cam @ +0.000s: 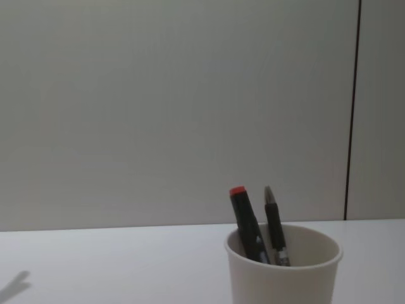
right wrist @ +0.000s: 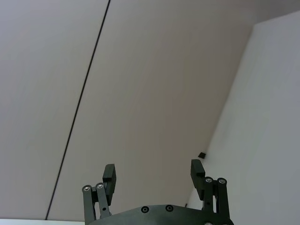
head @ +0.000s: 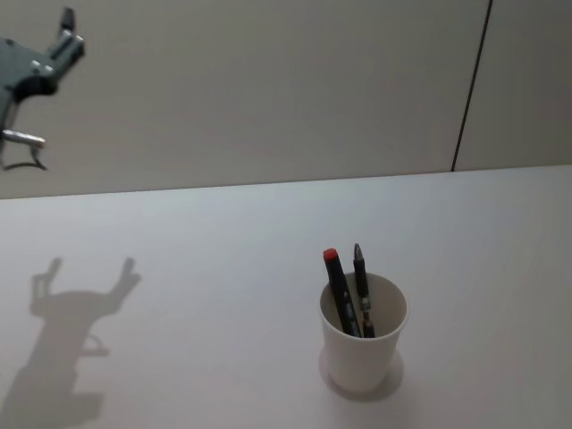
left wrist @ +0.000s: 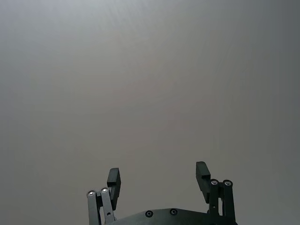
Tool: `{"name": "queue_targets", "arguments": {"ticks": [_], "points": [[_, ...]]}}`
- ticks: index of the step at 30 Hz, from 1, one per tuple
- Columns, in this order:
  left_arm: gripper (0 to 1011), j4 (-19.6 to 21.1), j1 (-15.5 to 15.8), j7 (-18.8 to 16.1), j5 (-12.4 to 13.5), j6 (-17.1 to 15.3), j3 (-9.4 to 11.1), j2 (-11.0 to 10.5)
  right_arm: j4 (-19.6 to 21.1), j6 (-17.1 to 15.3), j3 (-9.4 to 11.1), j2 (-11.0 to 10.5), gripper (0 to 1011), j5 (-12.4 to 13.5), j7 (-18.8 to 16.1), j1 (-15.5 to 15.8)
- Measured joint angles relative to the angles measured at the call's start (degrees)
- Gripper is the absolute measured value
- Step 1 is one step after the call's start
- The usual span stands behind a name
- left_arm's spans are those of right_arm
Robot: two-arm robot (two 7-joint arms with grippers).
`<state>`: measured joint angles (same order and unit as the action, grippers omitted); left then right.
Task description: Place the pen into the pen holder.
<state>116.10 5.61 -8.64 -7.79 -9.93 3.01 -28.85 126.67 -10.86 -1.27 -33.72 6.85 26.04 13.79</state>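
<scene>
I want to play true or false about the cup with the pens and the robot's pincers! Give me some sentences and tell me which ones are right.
1. Two pens stand in the off-white paper cup. True.
2. The dark pen with the red cap lies flat on the white table. False: it leans upright inside the cup.
3. The left pincer is open and holds nothing. True.
4. The right pincer is shut on a pen. False: it is open and empty.
5. The slim dark pen pokes out above the cup's rim. True.
</scene>
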Motion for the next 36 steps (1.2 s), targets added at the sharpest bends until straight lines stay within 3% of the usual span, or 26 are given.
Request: {"name": "queue_targets", "arguments": {"ticks": [5,16,17,25,32,36], "points": [[1001,-2.8,1.0,1.1,-0.5,1.1,2.8,0.9,-0.1,-0.4,0.8,-0.2,1001,0.0,0.7,0.3],[1001,-11.4,4.0,4.7,-1.8,4.6,11.5,3.5,-0.2,-0.6,1.4,-0.3,1001,0.1,1.1,0.6],[1001,-11.4,4.0,4.7,-1.8,4.6,11.5,3.5,-0.2,-0.6,1.4,-0.3,1001,0.1,1.1,0.6],[1001,-18.3,6.4,7.4,-2.9,7.3,18.4,5.5,-0.2,-0.6,1.4,-0.3,1001,0.1,1.1,0.6],[1001,-22.0,7.6,8.9,-3.6,8.8,22.1,6.7,-0.2,-0.6,1.4,-0.3,1001,0.1,1.1,0.6],[1001,-22.7,7.9,9.2,-3.7,9.1,22.8,6.9,-0.2,-0.6,1.4,-0.3,1001,0.1,1.1,0.6]]}}
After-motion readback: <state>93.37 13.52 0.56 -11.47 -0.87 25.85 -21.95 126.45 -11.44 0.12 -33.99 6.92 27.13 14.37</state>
